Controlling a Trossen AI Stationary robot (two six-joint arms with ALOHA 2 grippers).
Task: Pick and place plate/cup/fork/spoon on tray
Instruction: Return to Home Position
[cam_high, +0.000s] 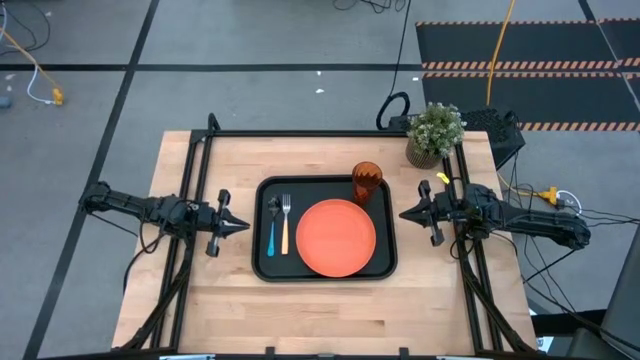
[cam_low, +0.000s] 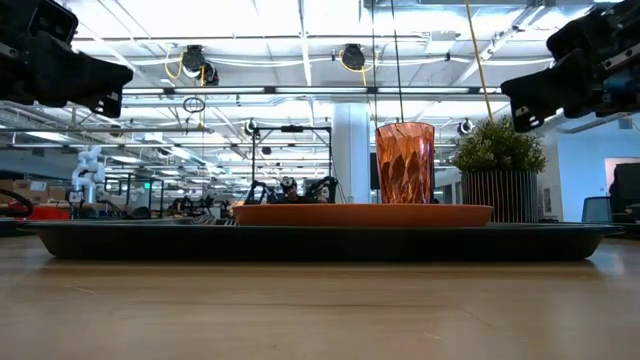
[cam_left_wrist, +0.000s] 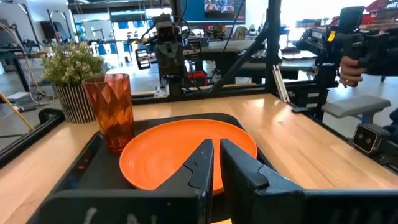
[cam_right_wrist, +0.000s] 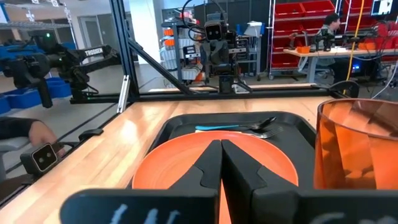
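On the tray (cam_high: 262, 262) sit plate (cam_high: 335, 236), cup (cam_high: 366, 181), fork (cam_high: 285, 222), spoon (cam_high: 272, 226).

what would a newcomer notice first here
The bright orange plate jumps out, lying in the right part of the black tray at the middle of the table. The amber cup stands in the tray's upper right corner in the high view, fork and spoon side by side at its left. The left gripper and right gripper hover shut either side of the tray, holding nothing.
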